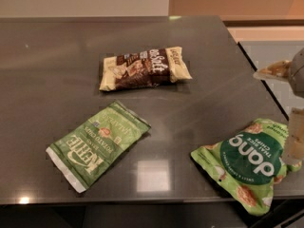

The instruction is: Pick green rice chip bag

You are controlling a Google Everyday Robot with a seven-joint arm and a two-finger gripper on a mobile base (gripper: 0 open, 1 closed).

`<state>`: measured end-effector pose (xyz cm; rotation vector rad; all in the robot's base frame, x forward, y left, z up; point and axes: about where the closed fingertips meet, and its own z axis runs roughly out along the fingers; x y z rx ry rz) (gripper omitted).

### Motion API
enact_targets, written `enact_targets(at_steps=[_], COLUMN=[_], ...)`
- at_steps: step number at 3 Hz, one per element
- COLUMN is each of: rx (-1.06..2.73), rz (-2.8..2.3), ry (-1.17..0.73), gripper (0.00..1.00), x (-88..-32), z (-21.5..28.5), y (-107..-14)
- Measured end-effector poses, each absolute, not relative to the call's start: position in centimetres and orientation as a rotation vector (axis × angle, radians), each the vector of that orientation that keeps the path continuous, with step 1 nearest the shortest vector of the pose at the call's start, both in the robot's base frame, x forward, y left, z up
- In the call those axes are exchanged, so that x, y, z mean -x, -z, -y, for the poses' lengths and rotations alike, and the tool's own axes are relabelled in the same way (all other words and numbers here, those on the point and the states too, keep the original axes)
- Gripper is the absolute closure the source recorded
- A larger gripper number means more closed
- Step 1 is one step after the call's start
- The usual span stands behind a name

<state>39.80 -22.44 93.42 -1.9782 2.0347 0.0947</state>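
The green rice chip bag (247, 163) lies puffy at the table's front right corner. It is light green with a dark-green circle, white "dang" lettering upside down and pictured brown chips. My gripper (293, 151) comes in at the right edge of the camera view, pale and partly cut off. Its lower end sits at the bag's right edge, over or touching it; I cannot tell which.
A flat olive-green Kettle chip bag (97, 144) lies at front left. A brown-and-cream bag (145, 69) lies near the middle back. The dark table (57, 61) ends just in front of and to the right of the green bag.
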Motion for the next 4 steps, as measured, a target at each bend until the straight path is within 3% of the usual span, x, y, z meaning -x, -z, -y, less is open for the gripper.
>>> enact_targets(at_steps=[4], rx=[2.342], rz=[-1.838], ry=[-0.083], gripper=[0.02], x=[-36.8], z=[23.5], y=[-85.4])
